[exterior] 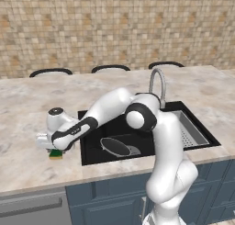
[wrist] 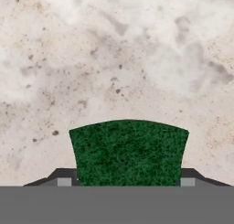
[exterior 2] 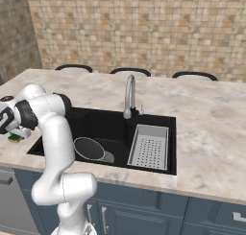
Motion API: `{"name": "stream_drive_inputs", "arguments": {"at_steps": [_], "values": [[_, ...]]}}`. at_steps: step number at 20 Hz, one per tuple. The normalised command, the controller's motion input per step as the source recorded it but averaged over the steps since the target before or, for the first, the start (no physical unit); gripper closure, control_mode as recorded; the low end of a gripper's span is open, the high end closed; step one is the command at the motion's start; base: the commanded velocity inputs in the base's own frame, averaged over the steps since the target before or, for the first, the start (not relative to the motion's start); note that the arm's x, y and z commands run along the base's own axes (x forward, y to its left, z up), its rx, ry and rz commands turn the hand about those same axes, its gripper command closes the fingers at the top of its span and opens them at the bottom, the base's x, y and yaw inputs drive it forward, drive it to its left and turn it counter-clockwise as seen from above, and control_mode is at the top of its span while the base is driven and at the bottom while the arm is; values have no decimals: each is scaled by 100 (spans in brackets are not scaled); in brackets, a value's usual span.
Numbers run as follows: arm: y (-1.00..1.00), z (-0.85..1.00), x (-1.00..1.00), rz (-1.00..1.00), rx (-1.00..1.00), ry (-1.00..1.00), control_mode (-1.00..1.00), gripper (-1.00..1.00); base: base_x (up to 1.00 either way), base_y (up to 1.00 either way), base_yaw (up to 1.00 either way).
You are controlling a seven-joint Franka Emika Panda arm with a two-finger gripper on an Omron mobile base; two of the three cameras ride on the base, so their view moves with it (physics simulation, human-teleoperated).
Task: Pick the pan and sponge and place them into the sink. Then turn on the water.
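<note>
The green sponge (exterior: 56,154) lies on the marble counter just left of the sink (exterior: 94,123). My gripper (exterior: 54,149) points down onto it. In the hand view the sponge (wrist: 128,152) sits between the two fingertips (wrist: 64,181), and each tip lies against one of its sides. From the right base view the sponge (exterior 2: 14,138) peeks out under the gripper (exterior 2: 17,133). The black pan (exterior: 114,147) lies tilted inside the sink (exterior 2: 96,121), near its front wall; it also shows as the pan (exterior 2: 89,148). No stream runs from the faucet (exterior: 158,81).
A grey perforated drainer tray (exterior: 190,132) fills the right part of the basin. The silver gooseneck faucet (exterior 2: 129,95) stands behind the sink. Three dark chair backs (exterior: 110,68) rise beyond the counter's far edge. Marble counter (exterior: 27,104) spreads to the left.
</note>
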Motion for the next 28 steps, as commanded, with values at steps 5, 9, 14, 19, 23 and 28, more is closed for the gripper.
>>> {"name": "stream_drive_inputs", "arguments": {"at_steps": [5,9,14,19,23,28], "values": [[7,-28,9,0,0,0,-100,100,0,0,0],[6,-23,3,0,0,0,-100,100,0,0,0],[-5,29,-3,-2,0,2,-100,100,0,0,0],[-18,39,-4,-13,-1,0,-100,100,0,0,0],[-1,24,1,-22,-3,0,-100,100,0,0,0],[0,23,0,-23,-2,0,-100,100,0,0,0]]}}
